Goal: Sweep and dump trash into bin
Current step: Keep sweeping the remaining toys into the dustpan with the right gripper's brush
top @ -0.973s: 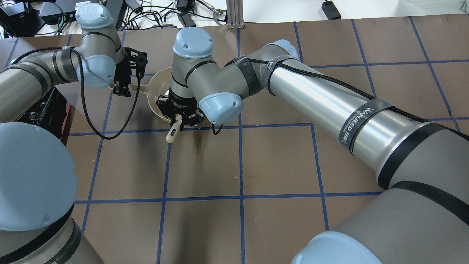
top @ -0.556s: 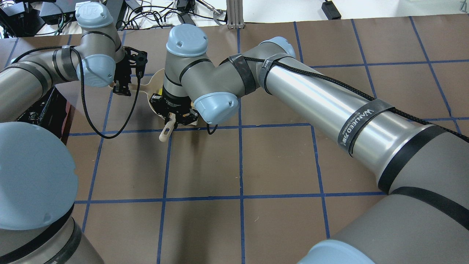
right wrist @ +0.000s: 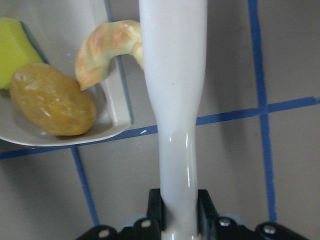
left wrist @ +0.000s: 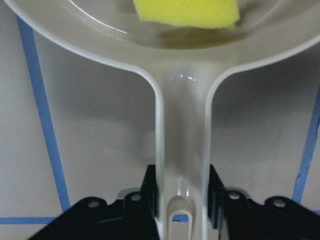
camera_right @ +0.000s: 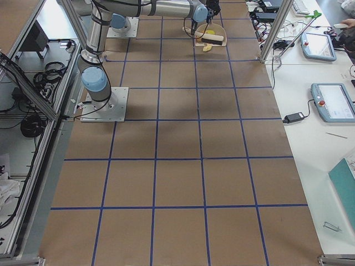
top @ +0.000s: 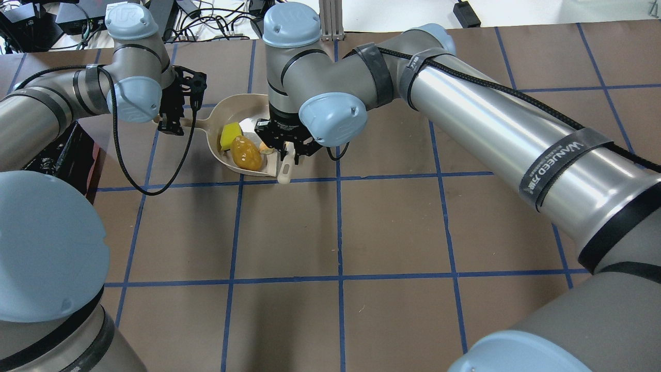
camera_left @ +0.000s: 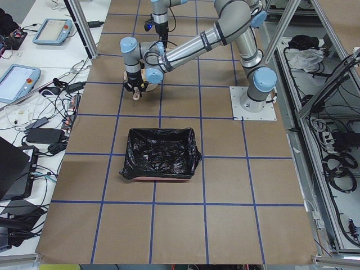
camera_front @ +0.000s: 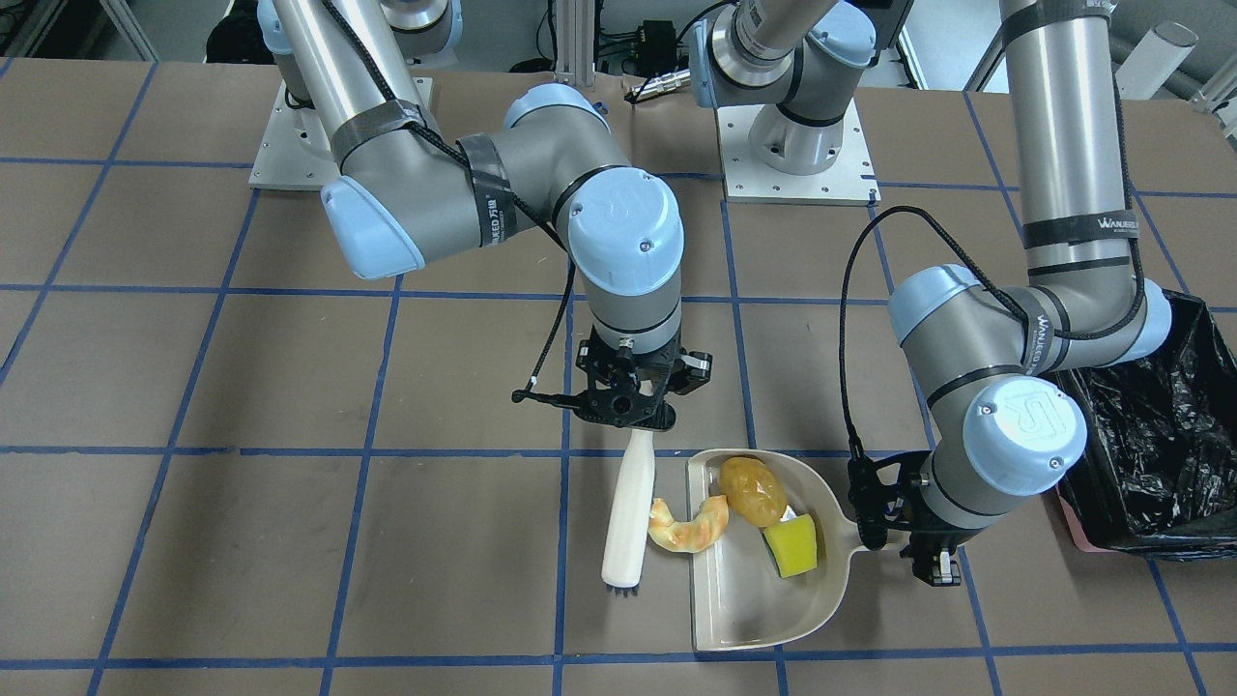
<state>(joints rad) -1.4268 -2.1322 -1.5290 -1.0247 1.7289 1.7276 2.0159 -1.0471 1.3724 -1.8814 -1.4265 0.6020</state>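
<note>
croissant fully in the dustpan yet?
No, the croissant straddles the dustpan's open lip, one end outside next to the brush.

We see a brown table (camera_front: 290, 367) with a blue grid of lines. The dustpan (camera_front: 744, 599) is beige, the brush (camera_front: 628, 503) creamy white with dark bristles. The potato-like lump (camera_front: 752, 486) is yellow-brown, the croissant piece (camera_front: 688, 528) golden tan, the sponge (camera_front: 792, 548) yellow with a green edge. The bin (camera_front: 1140, 454) has a glossy black liner and a pinkish base.
</note>
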